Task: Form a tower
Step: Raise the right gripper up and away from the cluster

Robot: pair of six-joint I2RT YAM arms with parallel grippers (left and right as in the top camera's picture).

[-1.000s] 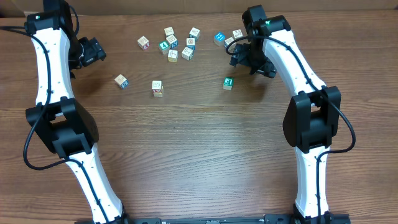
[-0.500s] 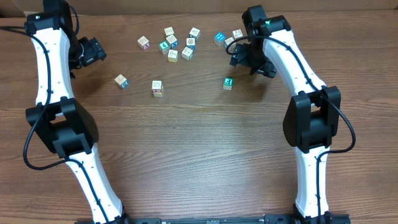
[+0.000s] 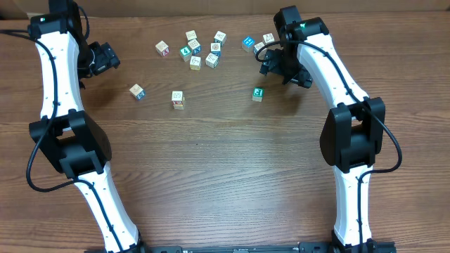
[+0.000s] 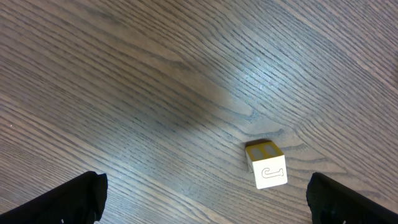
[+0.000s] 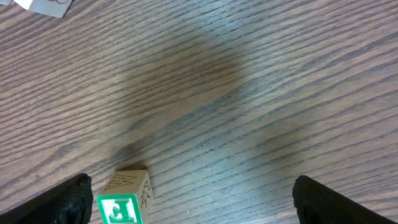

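A tower of two cubes stands left of the middle; the other small wooden letter cubes lie singly. A green-faced cube (image 3: 258,93) (image 5: 124,198) sits by the left fingertip of my open right gripper (image 3: 283,72) (image 5: 199,208), not touching it. A pale cube with a yellow side (image 3: 136,91) (image 4: 267,165) lies ahead of my open left gripper (image 3: 109,60) (image 4: 208,208), nearer its right finger. The tower stands between those two. Nothing is between either pair of fingers.
Several more cubes form a loose cluster (image 3: 200,49) at the back middle of the wooden table (image 3: 225,169). A few others (image 3: 256,43) lie beside the right arm. A pale cube corner (image 5: 43,5) shows at the top left of the right wrist view.
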